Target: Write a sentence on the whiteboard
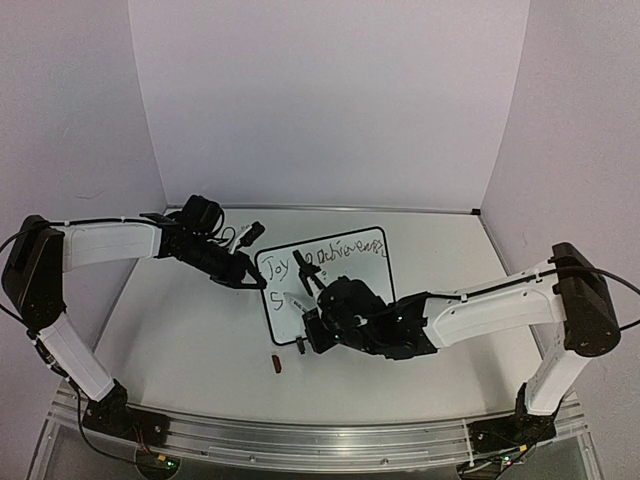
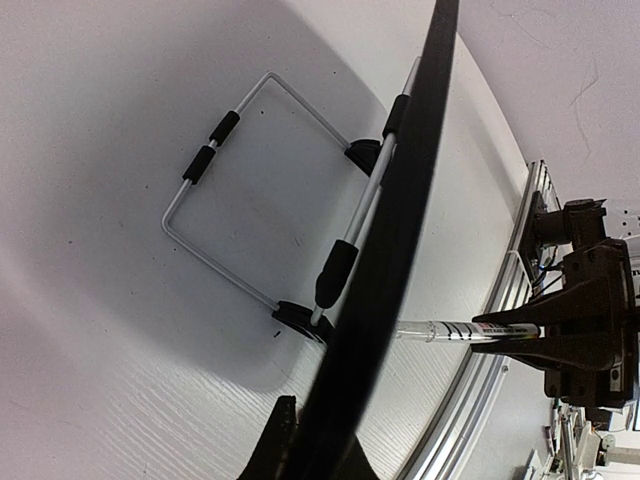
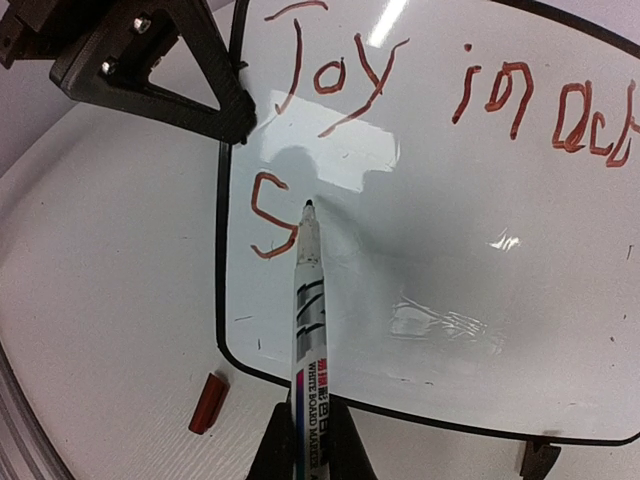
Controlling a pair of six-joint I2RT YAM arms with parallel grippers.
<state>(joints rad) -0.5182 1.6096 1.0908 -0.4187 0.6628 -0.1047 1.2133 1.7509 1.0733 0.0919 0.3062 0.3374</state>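
Note:
The whiteboard point(image 1: 345, 265) stands tilted mid-table, black-framed, with red writing starting "Joy in" along its top and an "S" point(image 3: 268, 215) below. My left gripper point(image 1: 255, 282) is shut on the board's left edge. In the left wrist view that edge point(image 2: 400, 200) runs as a dark band between the jaws of the left gripper point(image 2: 320, 455). My right gripper point(image 3: 308, 440) is shut on a whiteboard marker point(image 3: 308, 300). The marker's tip rests on the board just right of the "S". From above, the right gripper point(image 1: 310, 325) is at the board's lower left, marker point(image 1: 293, 300) pointing toward the "S".
The marker's red cap point(image 1: 278, 364) lies on the table just below the board's lower-left corner point(image 3: 208, 403). A wire stand point(image 2: 270, 200) props the board from behind. White walls close three sides. An aluminium rail point(image 1: 320, 435) lines the near edge.

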